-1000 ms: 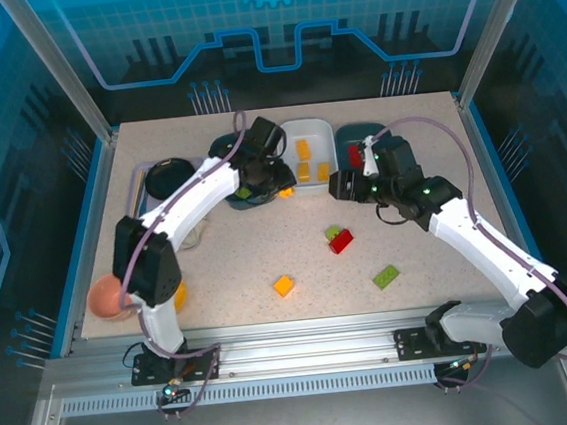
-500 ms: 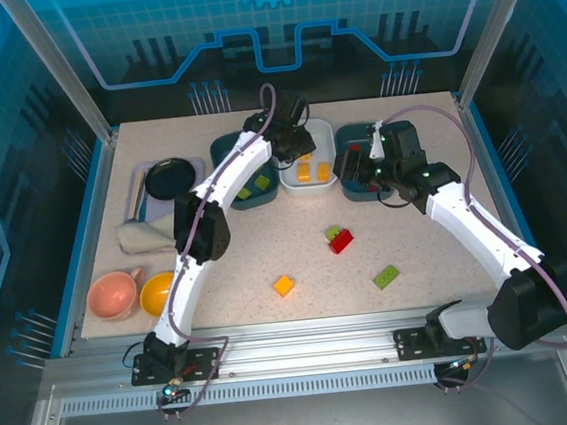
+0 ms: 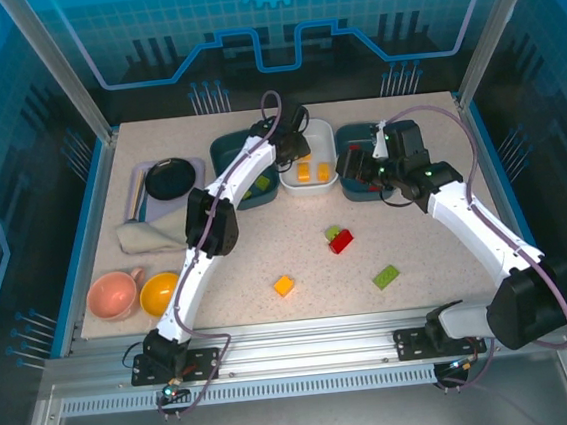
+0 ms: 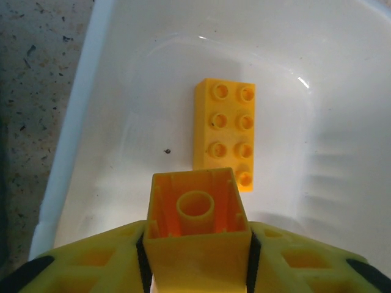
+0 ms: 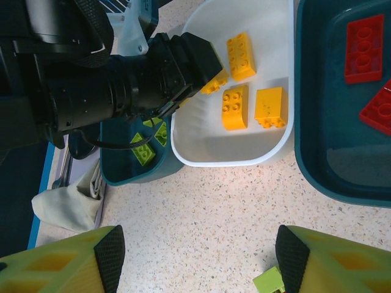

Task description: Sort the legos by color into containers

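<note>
My left arm stretches long to top centre; its tool clamps an orange-yellow brick over the white tray. Right tool hangs with its fingers apart beside the teal tray.

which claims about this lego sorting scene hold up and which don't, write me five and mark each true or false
1. The left gripper has an orange brick between its fingers over the white tray. True.
2. The right gripper holds a red brick. False: its jaws stand open with nothing between them.
3. Green bricks lie in the white tray. False: it holds orange bricks; the green bricks are in the left teal tray.
4. A loose orange brick lies on the table. True.
5. Red bricks lie in the right teal tray. True.
</note>
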